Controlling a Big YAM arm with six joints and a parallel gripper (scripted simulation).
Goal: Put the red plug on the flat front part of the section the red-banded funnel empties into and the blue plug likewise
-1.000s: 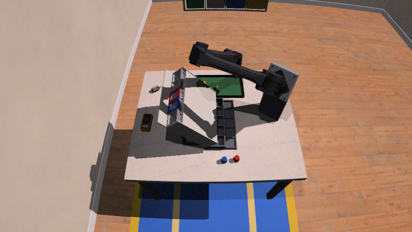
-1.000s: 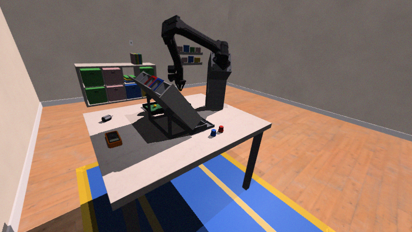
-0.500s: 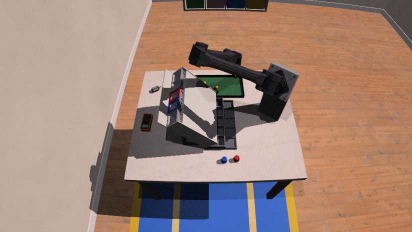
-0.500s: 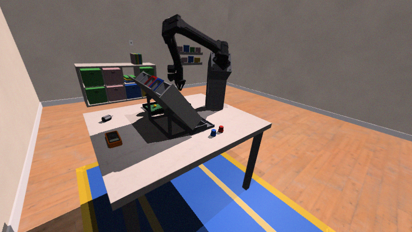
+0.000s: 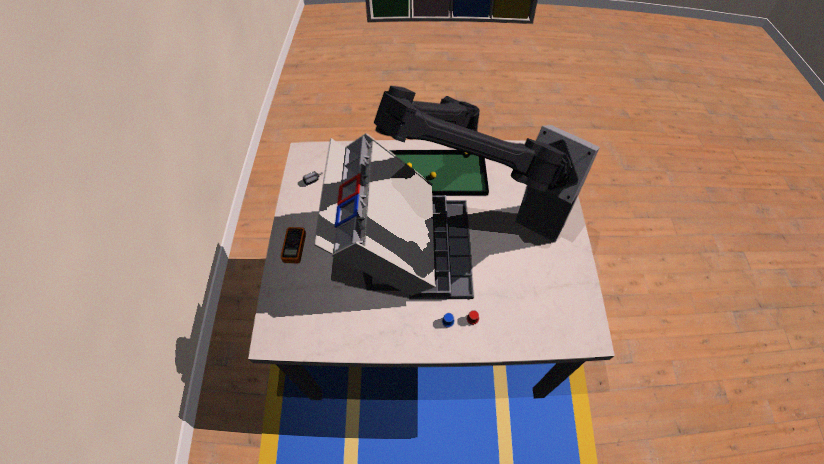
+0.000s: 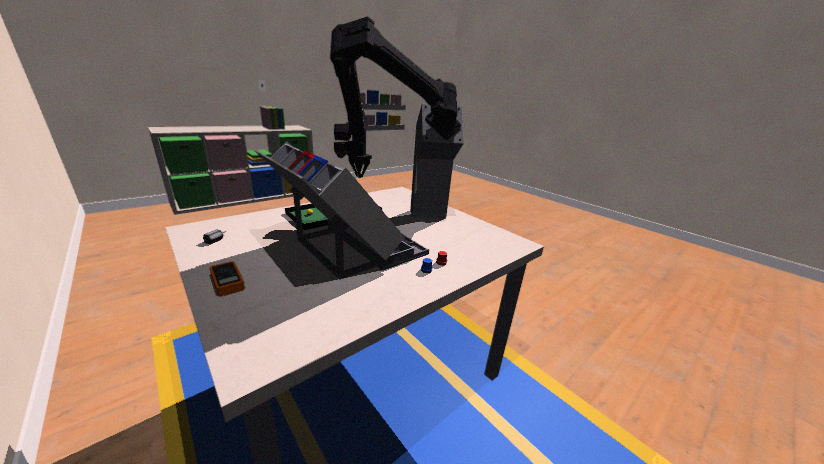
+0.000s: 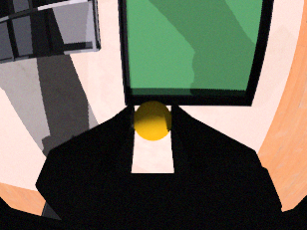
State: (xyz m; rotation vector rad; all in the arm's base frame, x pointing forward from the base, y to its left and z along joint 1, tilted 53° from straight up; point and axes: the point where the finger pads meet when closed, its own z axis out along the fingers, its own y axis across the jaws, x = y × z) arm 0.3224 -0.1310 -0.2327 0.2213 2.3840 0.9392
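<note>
The pincer (image 6: 359, 174) (image 7: 153, 112) is closed on a yellow marble (image 7: 153, 120), which sits between the fingertips and above the table (image 5: 536, 311) (image 6: 490, 236) (image 7: 111, 54). In the wrist view the marble appears just off the near rim of the green-floored tray (image 5: 486, 179) (image 6: 295, 221) (image 7: 199, 100). Two more marbles show at the tray in the top view, one toward the cover and one farther in; another yellow spot shows at its far rim, though I cannot tell whether that is the held one. The arm (image 5: 472, 141) (image 6: 397, 60) arches over from its post (image 5: 536, 219) (image 6: 431, 184). Beside the tray stands the sloping cover (image 5: 397, 195), with the red-banded funnel (image 5: 350, 181) (image 6: 309, 153) and blue-banded funnel (image 5: 345, 221) (image 6: 320, 161) next to each other at its top, and the sections (image 5: 473, 276) (image 6: 427, 251) (image 7: 60, 50) along its foot. The blue plug (image 5: 448, 318) (image 6: 426, 265) and red plug (image 5: 473, 316) (image 6: 442, 257) stand near each other on the table, off the sections. Behind the cover lie a motor (image 5: 311, 177) (image 6: 213, 236) and an orange meter (image 5: 293, 244) (image 6: 226, 278).
</note>
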